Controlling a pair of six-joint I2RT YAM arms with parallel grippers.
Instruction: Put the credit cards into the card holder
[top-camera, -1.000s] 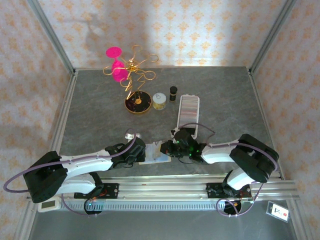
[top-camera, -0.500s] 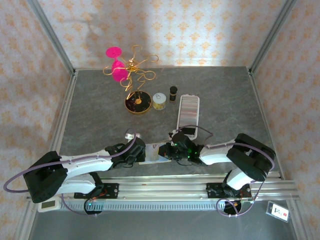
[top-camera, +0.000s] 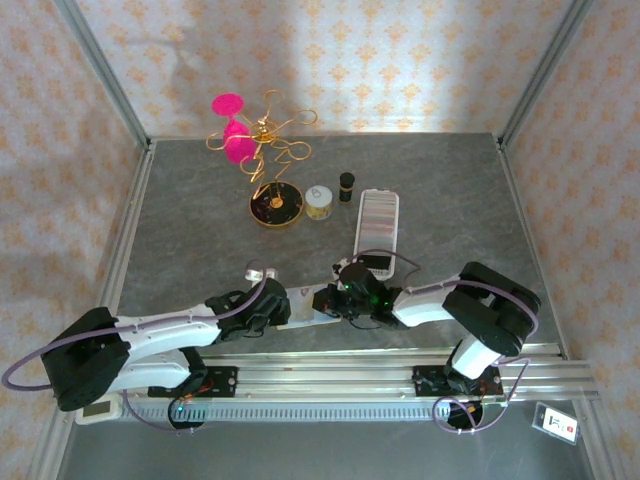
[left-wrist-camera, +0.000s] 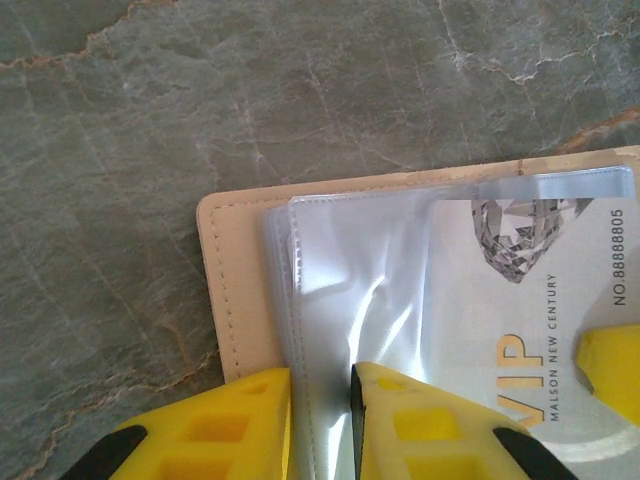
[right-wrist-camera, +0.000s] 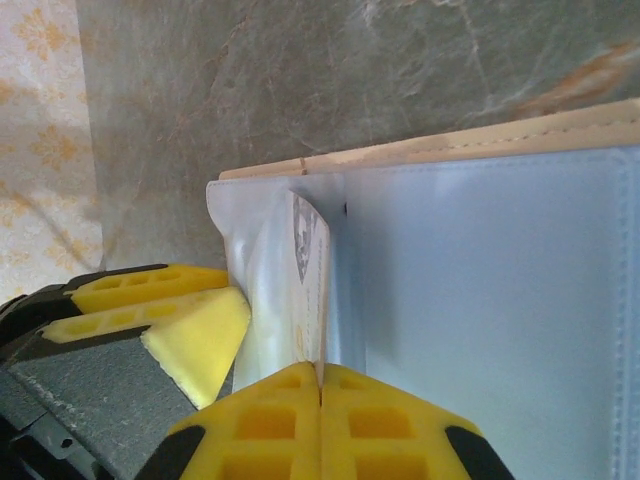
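Right gripper (right-wrist-camera: 320, 380), card (left-wrist-camera: 500, 300) leftward — marbled table (top-camera: 200, 220)

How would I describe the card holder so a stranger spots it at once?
On the grey table, between the left gripper and right gripper, lies the card holder. It is a small cream-beige stitched wallet with clear sleeves, unlike the long clear case farther back.

Gold wire stand (top-camera: 272, 190), pale jar (top-camera: 318, 203), dark bottle (top-camera: 347, 186), clear case (top-camera: 378, 220).
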